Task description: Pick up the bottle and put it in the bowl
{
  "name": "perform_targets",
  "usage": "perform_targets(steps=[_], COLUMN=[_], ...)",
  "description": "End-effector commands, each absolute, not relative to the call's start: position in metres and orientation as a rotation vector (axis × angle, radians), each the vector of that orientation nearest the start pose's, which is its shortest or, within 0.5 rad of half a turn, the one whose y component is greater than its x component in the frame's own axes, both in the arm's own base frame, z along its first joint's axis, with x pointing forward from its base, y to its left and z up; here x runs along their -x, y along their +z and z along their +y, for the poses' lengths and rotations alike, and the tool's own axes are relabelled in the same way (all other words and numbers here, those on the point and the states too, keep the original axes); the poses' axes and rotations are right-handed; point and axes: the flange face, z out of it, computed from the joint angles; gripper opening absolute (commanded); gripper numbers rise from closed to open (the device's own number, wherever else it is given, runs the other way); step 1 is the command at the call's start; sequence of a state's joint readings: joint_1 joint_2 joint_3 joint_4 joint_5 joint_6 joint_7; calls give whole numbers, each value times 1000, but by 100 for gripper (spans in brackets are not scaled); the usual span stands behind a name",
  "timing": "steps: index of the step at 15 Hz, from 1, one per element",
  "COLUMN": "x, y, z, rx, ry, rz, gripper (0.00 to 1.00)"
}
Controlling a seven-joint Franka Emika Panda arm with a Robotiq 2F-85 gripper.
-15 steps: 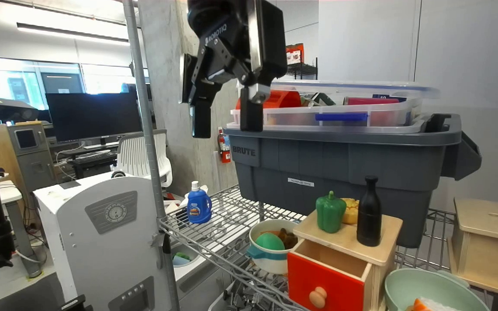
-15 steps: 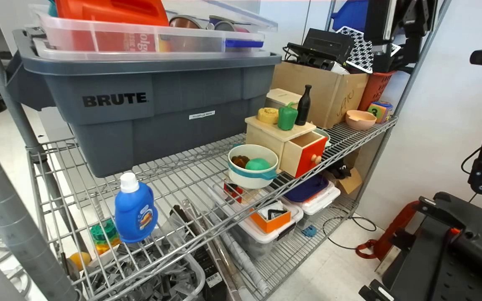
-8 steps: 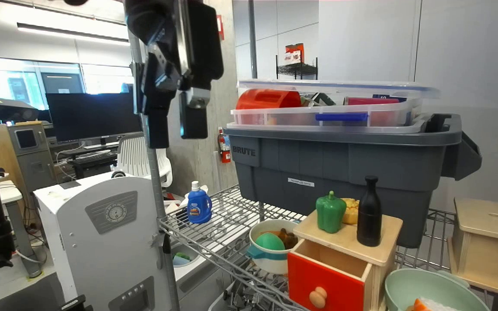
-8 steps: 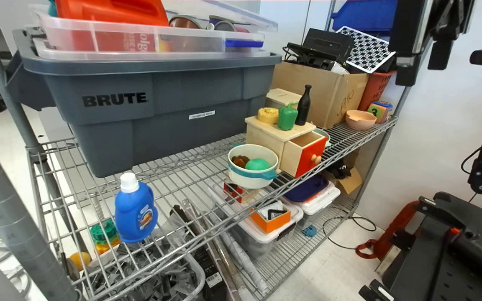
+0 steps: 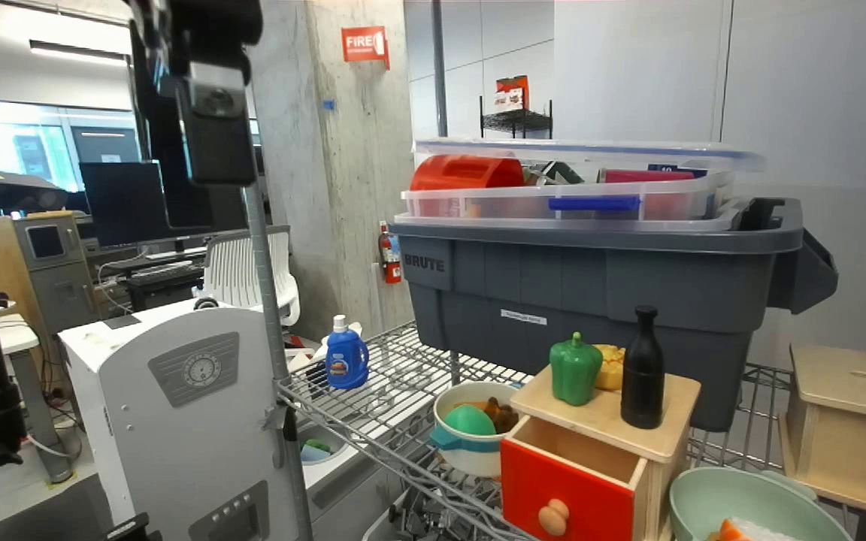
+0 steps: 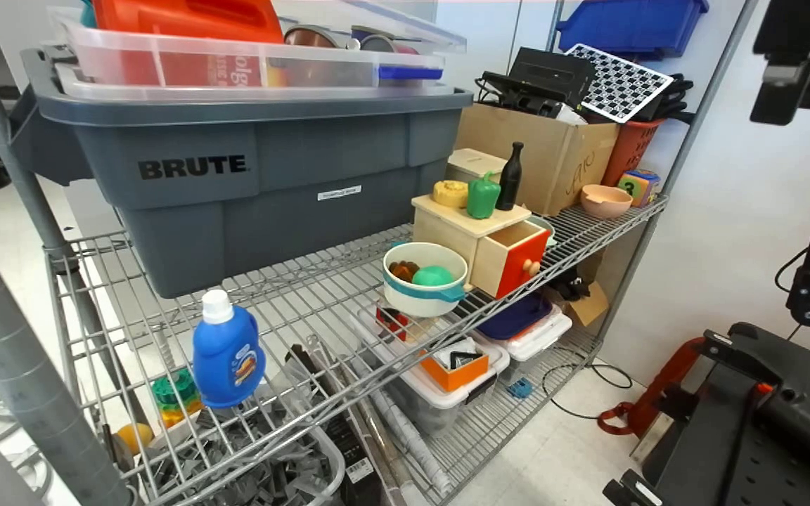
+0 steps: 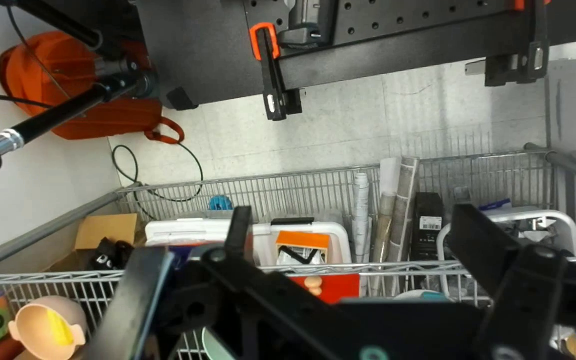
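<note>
Here's the black two-fingered gripper (image 7: 355, 220), jaws standing wide apart, way up at ten o'clock from the slim black narrow-necked bottle (image 5: 642, 376) in an exterior view! That bottle stands upright on the pale wooden box (image 5: 598, 421) with the red-fronted drawer (image 5: 583, 488), a glossy green bell pepper (image 5: 575, 370) near it at nine o'clock. And at five o'clock, the wide, round, pale mint-green bowl (image 5: 734, 492), an orange-and-white item (image 5: 750, 530) inside!

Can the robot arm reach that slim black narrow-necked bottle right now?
Probably, after moving over: the slim black bottle stands upright atop the pale wooden box, nothing visible above it, and the open jaws hold nothing. The shiny green toy pepper close beside it may crowd that side.
</note>
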State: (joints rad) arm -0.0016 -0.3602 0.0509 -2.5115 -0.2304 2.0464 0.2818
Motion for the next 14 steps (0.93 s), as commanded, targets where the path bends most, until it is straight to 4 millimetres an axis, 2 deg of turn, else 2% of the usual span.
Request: perform_targets(steps=[1, 3, 6, 14], x=[-406, -415, -428, -454], y=[419, 420, 413, 384], z=[-21, -34, -42, -14], rx=[3326, 3288, 3236, 3145], ry=[26, 14, 46, 157], rz=[66, -7, -73, -60], gripper=[100, 100, 100, 100])
